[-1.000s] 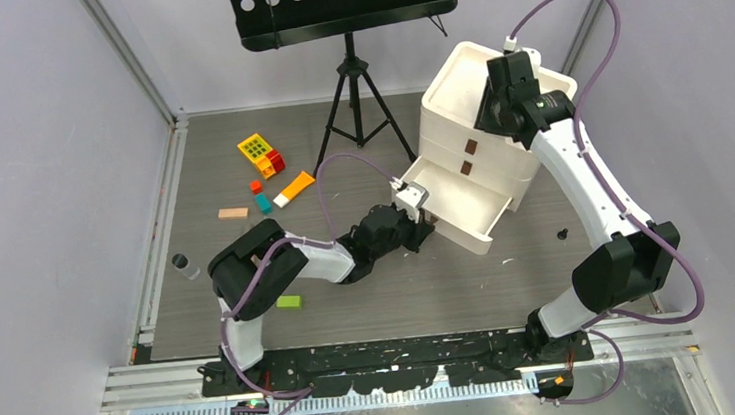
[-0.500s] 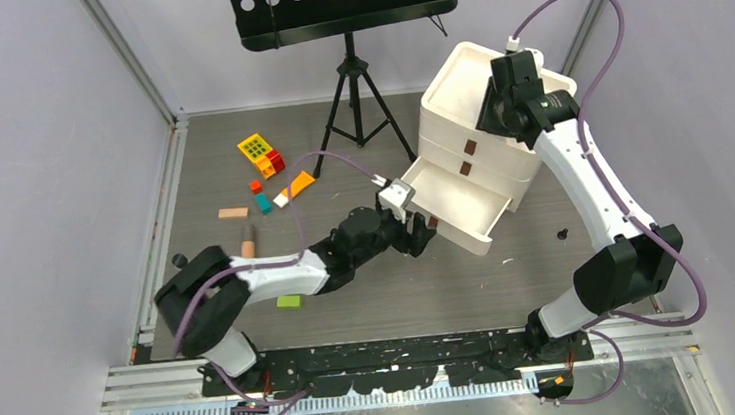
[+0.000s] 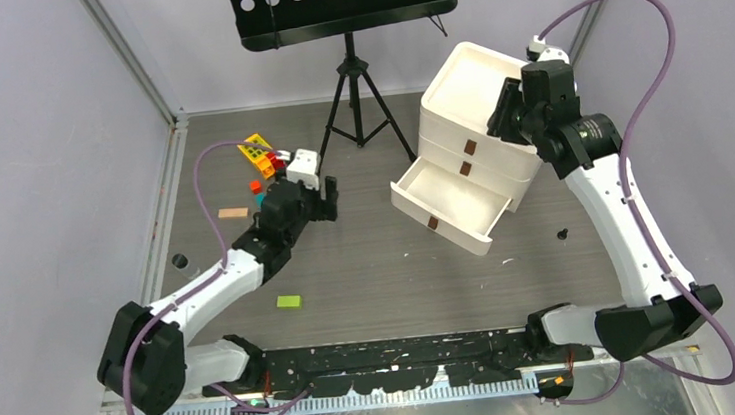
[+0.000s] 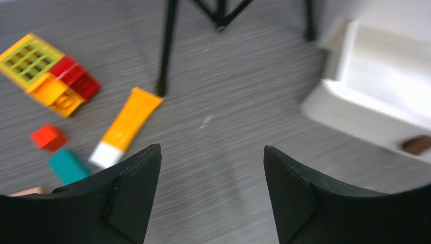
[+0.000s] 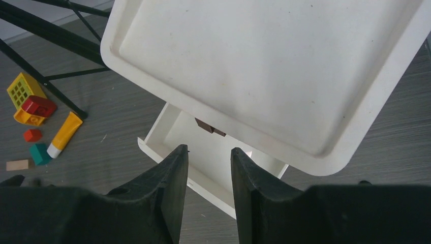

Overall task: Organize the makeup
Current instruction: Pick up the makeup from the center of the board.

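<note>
Seemingly early in the job: the orange tube point(image 4: 127, 124) lies loose on the tabletop point(image 3: 379, 267) at ten o'clock, beside toy blocks point(image 4: 48, 76); the left gripper point(image 4: 211, 147) hovers near it, jaws wide apart, empty; the drawer box point(image 3: 468, 83) at two o'clock has its bottom drawer point(image 3: 442, 223) pulled out; the right gripper point(image 5: 209, 152) hangs over the box top, jaws slightly apart, holding nothing; whether that drawer holds makeup is unclear; a dark speck point(image 3: 564, 234) at four o'clock is too small to identify.

Orange, white-capped tube point(image 4: 133, 114) — white drawer box point(image 3: 475, 108) — grey table point(image 3: 370, 278).
</note>
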